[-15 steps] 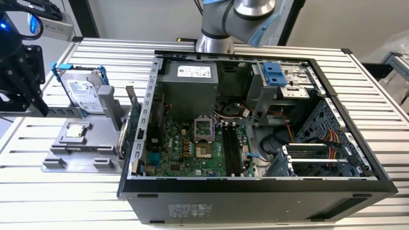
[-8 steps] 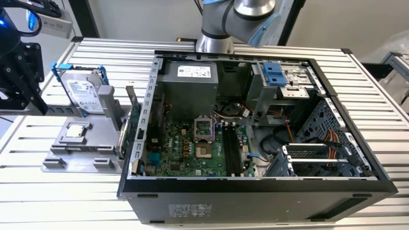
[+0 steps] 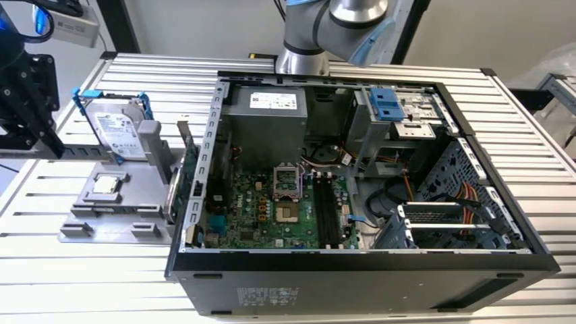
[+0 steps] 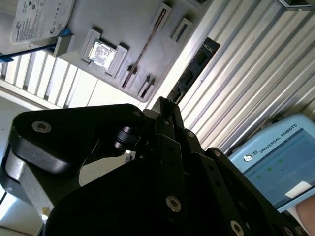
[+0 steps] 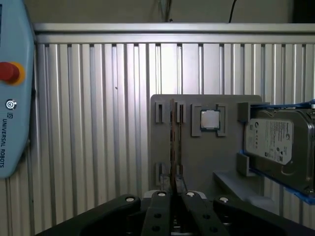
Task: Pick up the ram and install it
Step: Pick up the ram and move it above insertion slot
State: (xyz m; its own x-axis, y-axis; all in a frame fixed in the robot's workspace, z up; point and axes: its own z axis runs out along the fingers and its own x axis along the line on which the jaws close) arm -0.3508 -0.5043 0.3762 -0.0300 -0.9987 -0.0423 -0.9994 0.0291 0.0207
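Edge-on ram (image 4: 143, 49) in gray holder (image 4: 133, 19) beside processor chip (image 4: 102, 53), beyond gripper (image 4: 167, 104).

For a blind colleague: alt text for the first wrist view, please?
The black gripper looks down on a grey holder plate on a slatted metal table, in line with the ram standing edge-on in its slots. Beside the ram sit a square processor chip and a hard drive.
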